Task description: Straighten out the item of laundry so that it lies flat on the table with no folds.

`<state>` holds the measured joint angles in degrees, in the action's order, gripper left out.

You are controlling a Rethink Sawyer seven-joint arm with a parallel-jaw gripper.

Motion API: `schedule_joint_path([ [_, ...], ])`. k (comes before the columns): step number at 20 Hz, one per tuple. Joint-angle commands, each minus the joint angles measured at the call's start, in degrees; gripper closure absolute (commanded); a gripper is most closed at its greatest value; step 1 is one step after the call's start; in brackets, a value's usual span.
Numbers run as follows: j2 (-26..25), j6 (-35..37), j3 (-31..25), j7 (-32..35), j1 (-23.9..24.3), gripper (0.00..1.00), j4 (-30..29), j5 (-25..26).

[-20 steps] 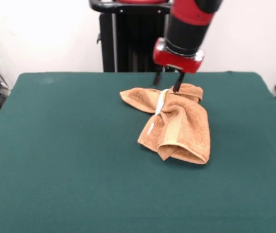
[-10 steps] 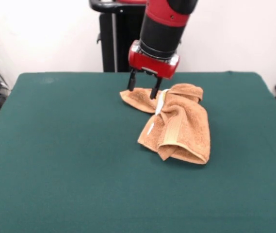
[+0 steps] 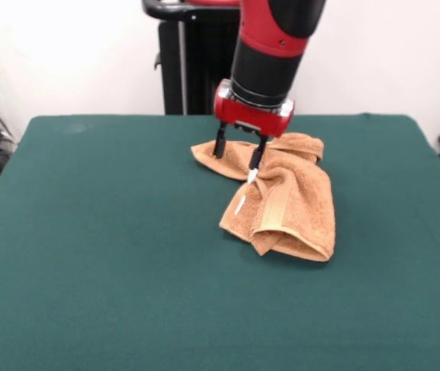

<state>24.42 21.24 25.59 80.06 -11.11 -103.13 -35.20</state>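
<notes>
With your gripper (image 3: 237, 154) spread open and empty over the flap at the towel's (image 3: 281, 202) 11 o'clock corner, just past table (image 3: 88, 255) centre, drop straight, pinch one layer, then pull toward 9 o'clock.

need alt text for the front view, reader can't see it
A rumpled orange-tan towel lies folded over itself on a dark green table, with a red and black robot arm reaching down over its far left corner. The open gripper has its two fingers spread just above or on that flap, near a white tag.
</notes>
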Motion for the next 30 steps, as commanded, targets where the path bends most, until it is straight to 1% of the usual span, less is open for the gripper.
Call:
schedule_joint_path([
  [1,-1.2,0.4,-9.5,11.5,0.3,0.0,-2.0,1.6],
  [4,-1.6,-0.8,-11.3,10.7,1.9,0.0,-3.0,1.4],
  [8,-1.6,3.7,-13.0,10.5,3.3,0.0,-3.7,0.9],
  [10,-1.7,5.3,-12.5,10.7,3.1,0.0,-3.2,1.6],
  [13,-3.7,9.1,-7.4,14.6,-0.6,0.0,-0.1,3.3],
  [15,-5.2,10.2,-4.5,17.1,-2.7,0.0,1.3,3.6],
  [19,-6.8,11.1,-3.4,19.7,-3.9,0.0,1.3,3.0],
  [23,-9.1,14.1,0.4,24.1,-7.7,0.0,2.8,2.5],
  [25,-10.3,13.3,1.8,25.9,-9.4,0.0,3.2,1.6],
  [28,-12.6,10.0,4.2,28.7,-12.3,0.0,3.8,0.2],
  [30,-14.6,9.7,6.8,32.1,-15.1,0.0,4.8,-0.4],
])
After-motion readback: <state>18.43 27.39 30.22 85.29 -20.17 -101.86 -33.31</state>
